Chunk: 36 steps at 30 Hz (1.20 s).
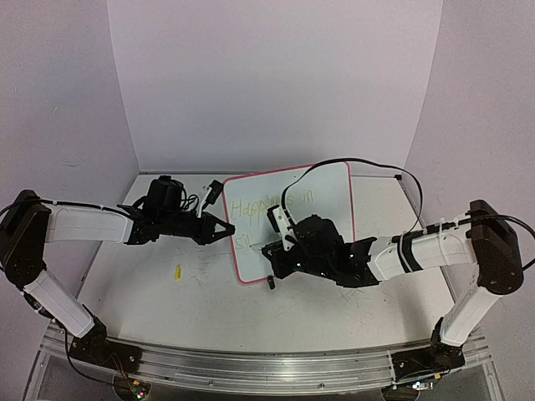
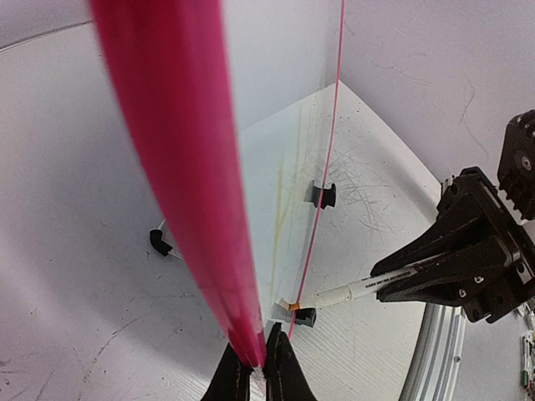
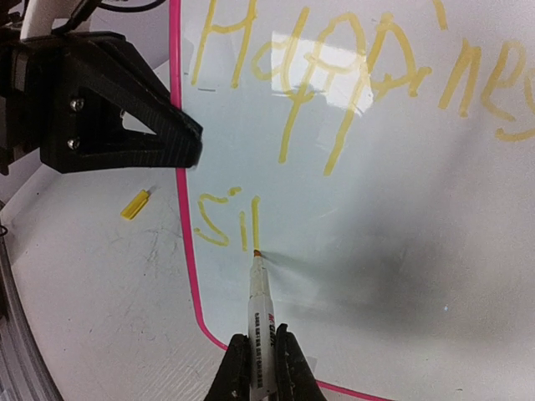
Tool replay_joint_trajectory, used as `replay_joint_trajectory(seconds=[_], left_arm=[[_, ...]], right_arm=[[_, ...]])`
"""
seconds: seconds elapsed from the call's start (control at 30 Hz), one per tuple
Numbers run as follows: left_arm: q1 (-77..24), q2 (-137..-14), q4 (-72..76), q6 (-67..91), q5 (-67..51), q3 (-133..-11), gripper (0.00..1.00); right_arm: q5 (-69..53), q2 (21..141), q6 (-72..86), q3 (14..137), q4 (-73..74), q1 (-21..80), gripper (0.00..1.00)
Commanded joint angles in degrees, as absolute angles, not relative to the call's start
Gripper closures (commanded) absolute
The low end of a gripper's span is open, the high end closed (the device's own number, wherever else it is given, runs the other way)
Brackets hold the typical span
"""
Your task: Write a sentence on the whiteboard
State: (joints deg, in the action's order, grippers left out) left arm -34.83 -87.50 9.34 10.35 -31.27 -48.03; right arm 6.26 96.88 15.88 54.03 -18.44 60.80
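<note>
The whiteboard [image 1: 330, 196] is pictured with its pink rim pinched between the closed fingers of the left gripper [image 2: 257, 372]. The sentence [image 3: 290, 92], written in yellow as "Happines" above "Sil", is spread just ahead of the right gripper [image 3: 259, 368]. That gripper is clamped on a marker [image 3: 257, 313], whose tip touches the board. A yellow cap [image 3: 135, 204] is seen to its left.

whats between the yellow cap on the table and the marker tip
The pink rim of the whiteboard, then the "si" of the sentence; the right wrist view shows it.
</note>
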Motion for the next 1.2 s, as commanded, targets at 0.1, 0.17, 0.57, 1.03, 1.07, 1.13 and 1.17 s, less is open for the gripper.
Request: replay_joint_trajectory(seconds=[0.1, 0.17, 0.57, 1.03, 1.07, 1.13, 1.17], left_arm=[[-35.0, -87.0, 7.4, 6.2, -26.8, -50.0, 1.00], [-35.0, -87.0, 7.4, 6.2, -26.8, -50.0, 1.00], [-35.0, -86.9, 7.4, 6.1, -26.8, -50.0, 1.00], [-35.0, -87.3, 7.4, 6.2, -27.2, -50.2, 1.00], [-35.0, -87.3, 7.4, 6.2, -27.2, -50.2, 1.00], [-35.0, -87.3, 7.4, 6.2, -27.2, -50.1, 1.00], [-35.0, -87.3, 7.4, 6.2, -27.2, -50.1, 1.00]], right_arm=[[8.4, 96.6, 16.3, 55.2, -18.8, 60.7, 1.00], [8.7, 96.6, 15.7, 56.1, -18.9, 60.7, 1.00], [10.4, 97.4, 13.8, 58.8, -19.3, 59.5, 1.00], [10.0, 94.7, 16.1, 55.3, -17.0, 59.7, 1.00], [9.5, 94.8, 16.4, 55.1, -17.0, 59.6, 1.00], [9.0, 95.0, 16.9, 54.5, -17.0, 59.6, 1.00], [8.8, 95.1, 17.1, 54.1, -17.0, 59.6, 1.00]])
